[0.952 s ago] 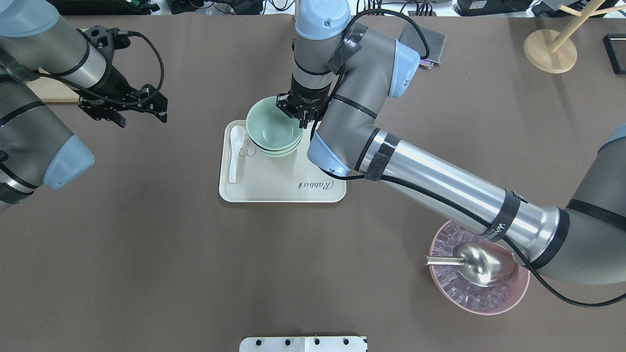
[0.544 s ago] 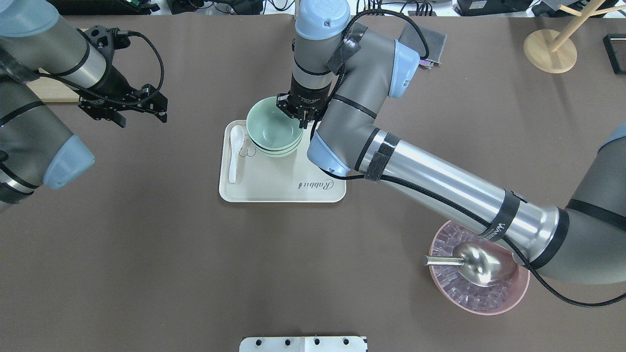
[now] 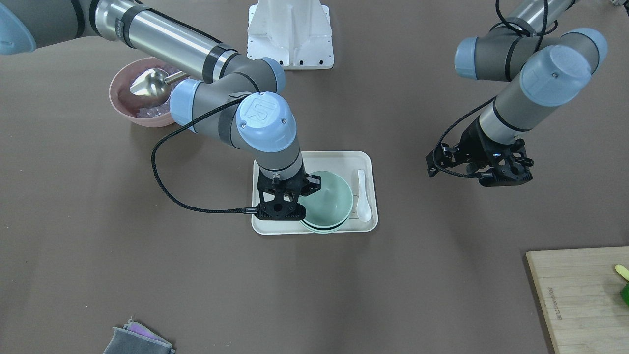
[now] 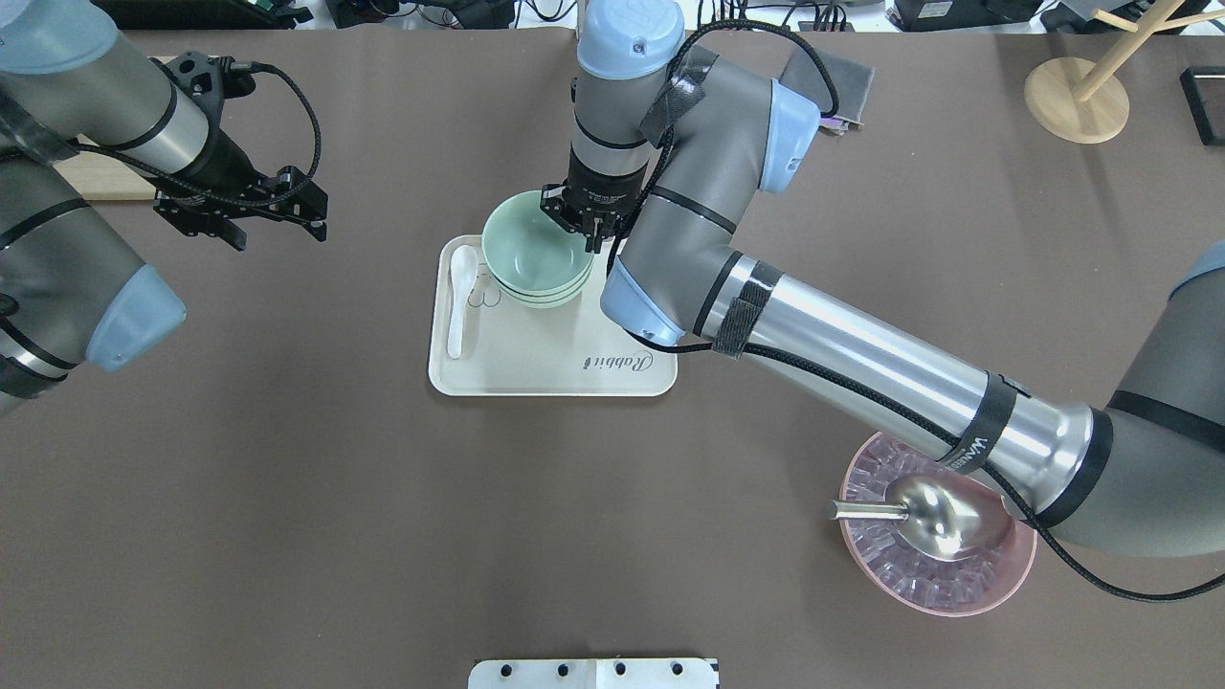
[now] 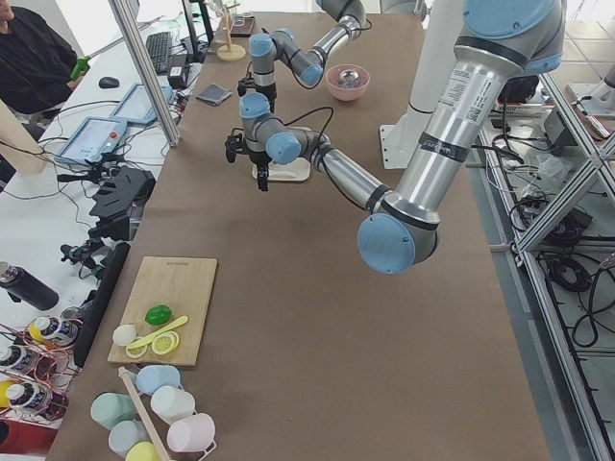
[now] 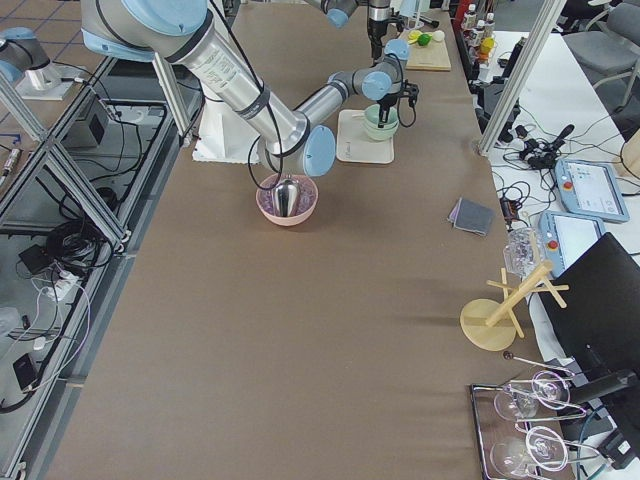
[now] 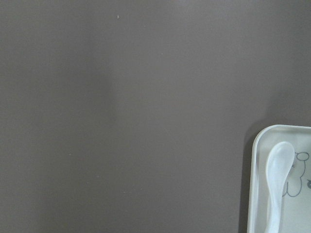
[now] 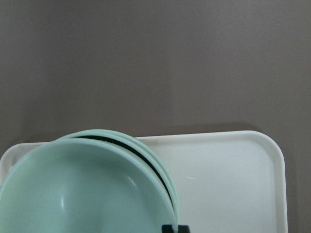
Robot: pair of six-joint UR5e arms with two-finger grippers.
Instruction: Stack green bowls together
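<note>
Three pale green bowls (image 4: 531,254) sit nested in one stack at the far end of a cream tray (image 4: 536,364); the stack also shows in the front view (image 3: 329,199) and the right wrist view (image 8: 87,194). The top bowl is held slightly raised, with dark gaps above the lower two. My right gripper (image 4: 586,228) points down at the top bowl's right rim, its jaws close together across the rim; it also shows in the front view (image 3: 307,196). My left gripper (image 4: 278,233) is open and empty over bare table, left of the tray.
A white spoon (image 4: 459,297) lies along the tray's left side. A pink bowl (image 4: 938,584) with ice and a metal scoop stands near right. A wooden board (image 3: 580,295), a grey cloth (image 4: 833,86) and a wooden stand (image 4: 1077,100) lie at the far side.
</note>
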